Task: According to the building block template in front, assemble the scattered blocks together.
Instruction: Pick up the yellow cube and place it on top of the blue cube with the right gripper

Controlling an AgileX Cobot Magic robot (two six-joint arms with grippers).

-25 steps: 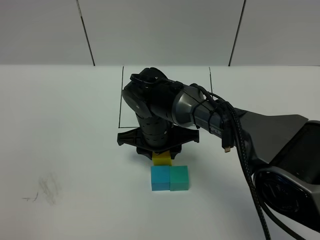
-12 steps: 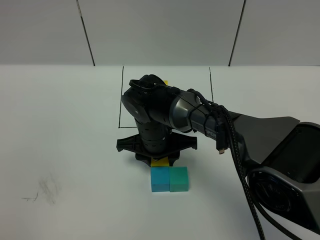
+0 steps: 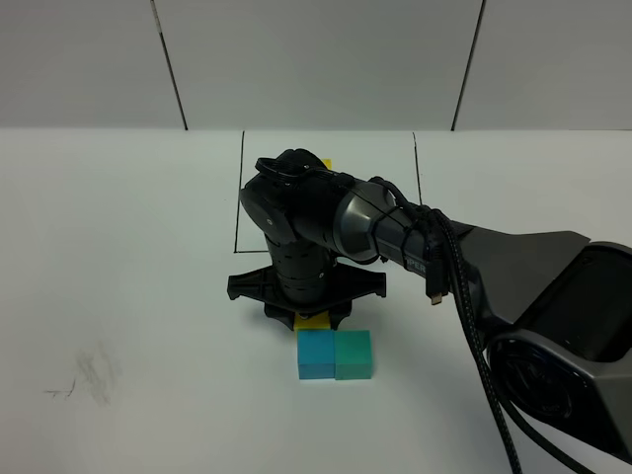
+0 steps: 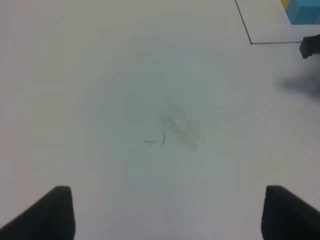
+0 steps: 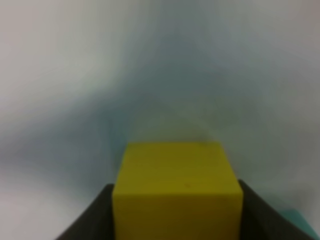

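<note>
**A:** How much of the template can you make out? The right arm (image 3: 395, 232) covers most of that black-outlined rectangle (image 3: 240, 188) for me.

**B:** Same here. From the high camera only a sliver of yellow (image 3: 324, 163) pokes out behind the arm's shoulder. The left wrist view catches a corner of the outline with a bit of the template's blue cube (image 4: 304, 12) and yellow at the edge of the frame, cut off. The template's green cube is hidden.

**A:** And the right pincer (image 3: 312, 318)?

**B:** It points straight down at the bench (image 3: 118, 247), wrist over the near side of the rectangle. It's clamped on the yellow block (image 5: 177, 187): the wrist view shows dark fingers (image 5: 87, 220) hugging both sides. That view is blurry, though, so I can't tell if the block touches the bench.

**A:** Where's it sitting relative to the others?

**B:** Just behind the sky-blue block (image 3: 316, 355), which sits flush against the teal-green block (image 3: 354, 354) on its right. Whether yellow touches blue, I can't say.

**A:** Left pincer (image 4: 165, 215)?

**B:** Spread wide, holding nothing, hovering over a smudged pencil mark (image 4: 172, 131) on bare bench, well apart from the blocks.
</note>
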